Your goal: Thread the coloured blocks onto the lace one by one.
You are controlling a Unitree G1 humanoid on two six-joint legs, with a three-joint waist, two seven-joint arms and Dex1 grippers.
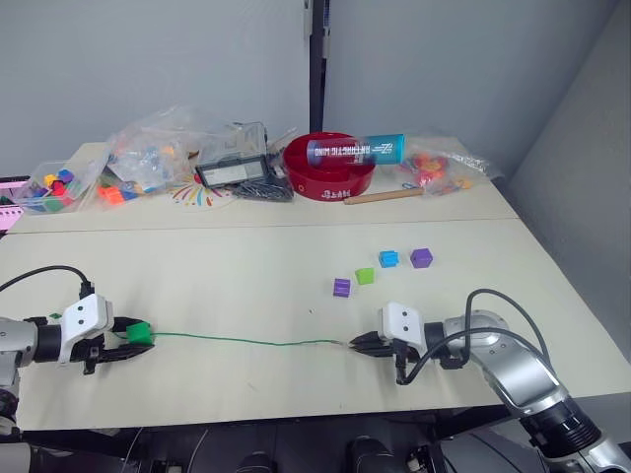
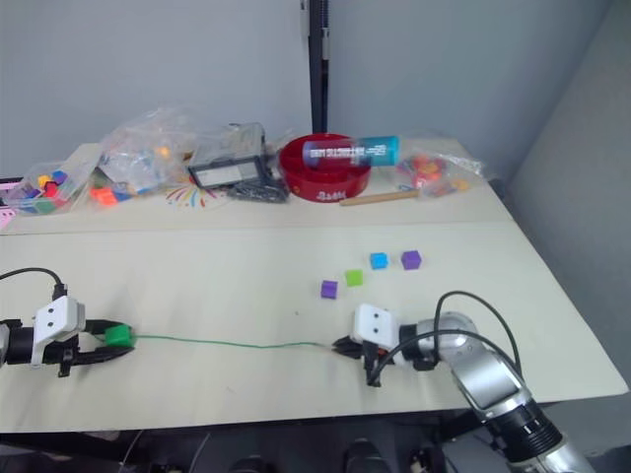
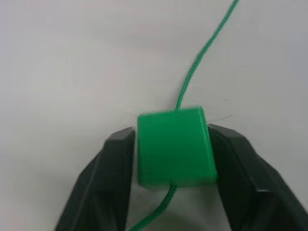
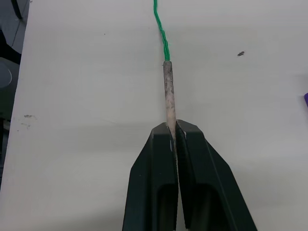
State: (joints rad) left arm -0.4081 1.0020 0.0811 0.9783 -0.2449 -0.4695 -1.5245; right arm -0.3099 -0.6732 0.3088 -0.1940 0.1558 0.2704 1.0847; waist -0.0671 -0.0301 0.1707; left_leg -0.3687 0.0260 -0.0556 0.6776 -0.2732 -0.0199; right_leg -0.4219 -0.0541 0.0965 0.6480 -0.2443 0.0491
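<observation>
The green lace (image 1: 246, 342) lies stretched across the table's front. At its left end a dark green block (image 3: 174, 147) is threaded on it, and my left gripper (image 1: 133, 341) is opening around that block. My right gripper (image 1: 357, 344) is shut on the lace's pale stiff tip (image 4: 168, 96) at the other end. Loose on the table beyond the right gripper lie a purple block (image 1: 341, 287), a lime green block (image 1: 365, 276), a light blue block (image 1: 388, 258) and a second purple block (image 1: 422, 258).
Along the back of the table (image 1: 246, 266) stand a red bowl (image 1: 328, 177) with a blue tube across it, a black tray (image 1: 235, 169), clear bags of toy pieces (image 1: 148, 153) and a box of bright pieces (image 1: 49, 187). A wooden stick (image 1: 380, 197) lies beside the bowl.
</observation>
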